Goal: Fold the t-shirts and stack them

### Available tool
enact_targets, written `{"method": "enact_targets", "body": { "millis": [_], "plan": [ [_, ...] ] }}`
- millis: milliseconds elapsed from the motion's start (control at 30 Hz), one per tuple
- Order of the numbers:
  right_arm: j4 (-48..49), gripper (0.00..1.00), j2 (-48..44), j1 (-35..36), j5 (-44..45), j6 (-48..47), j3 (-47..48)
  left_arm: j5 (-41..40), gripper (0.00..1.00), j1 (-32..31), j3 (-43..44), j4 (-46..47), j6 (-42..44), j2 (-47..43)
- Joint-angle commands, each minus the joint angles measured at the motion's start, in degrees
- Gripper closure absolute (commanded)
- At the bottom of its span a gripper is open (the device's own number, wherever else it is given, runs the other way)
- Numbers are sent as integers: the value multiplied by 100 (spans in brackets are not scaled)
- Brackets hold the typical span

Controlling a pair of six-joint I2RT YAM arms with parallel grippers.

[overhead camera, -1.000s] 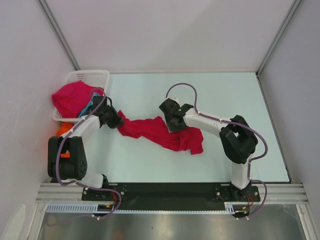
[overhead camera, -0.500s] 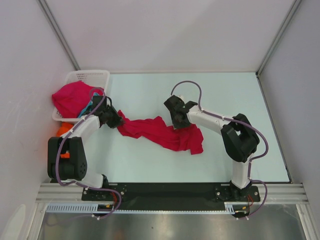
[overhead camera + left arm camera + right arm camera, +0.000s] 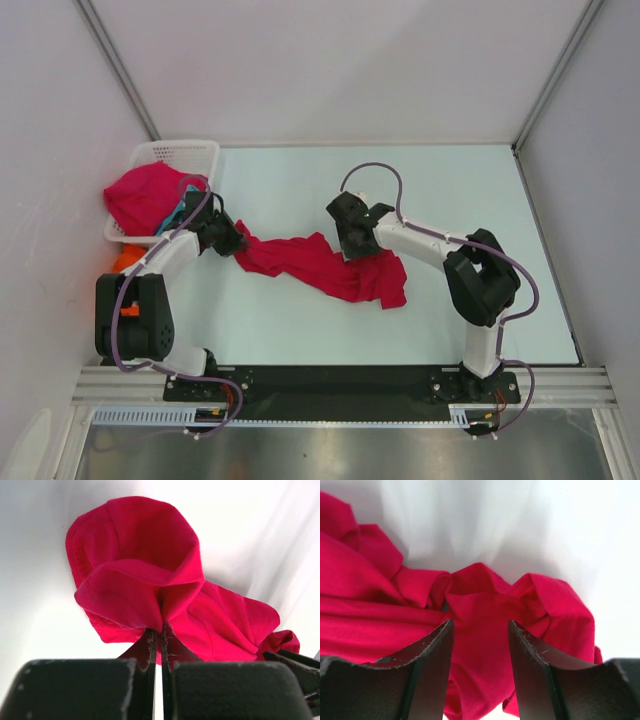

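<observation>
Top: high, looking down on the whole table [image 3: 300, 190].
Wrists: very close, low over table.
Shared: red shirt [image 3: 320, 268].

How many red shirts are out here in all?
2. One red t-shirt lies crumpled on the table; the other red t-shirt is heaped on the white basket at the left. More could be buried beneath it.

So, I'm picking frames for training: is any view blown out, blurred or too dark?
Top external: evenly lit and sharp, red t-shirt clear. Left wrist: table washed out to white, left pincer dark and blurred up close. Right wrist: same white washout behind the cloth, right pincer dark, near folds soft.
</observation>
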Motion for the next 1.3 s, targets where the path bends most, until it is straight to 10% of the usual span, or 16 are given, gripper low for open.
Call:
{"method": "enact_targets", "body": {
  "millis": [0, 733, 833, 867, 900, 1267],
  "plan": [
    [-120, 48, -387, 175, -32, 130, 31, 21, 100, -22, 37, 155, 24, -92],
    [64, 50, -106, 167, 74, 148, -532, 74, 100, -13, 55, 251, 59, 84],
    [99, 68, -115, 114, 74, 104, -497, 65, 100, -13, 72, 243, 51, 110],
    [108, 96, -141, 105, 100, 95, -488, 83, 100, -13, 81, 251, 51, 127],
    [108, 100, -159, 96, 109, 95, -488, 83, 100, -13, 90, 251, 59, 119],
    [3, 100, -800, 17, 775, -212, -163, 13, 100, -4, 520, -152, 165, 22]
  ]
}}
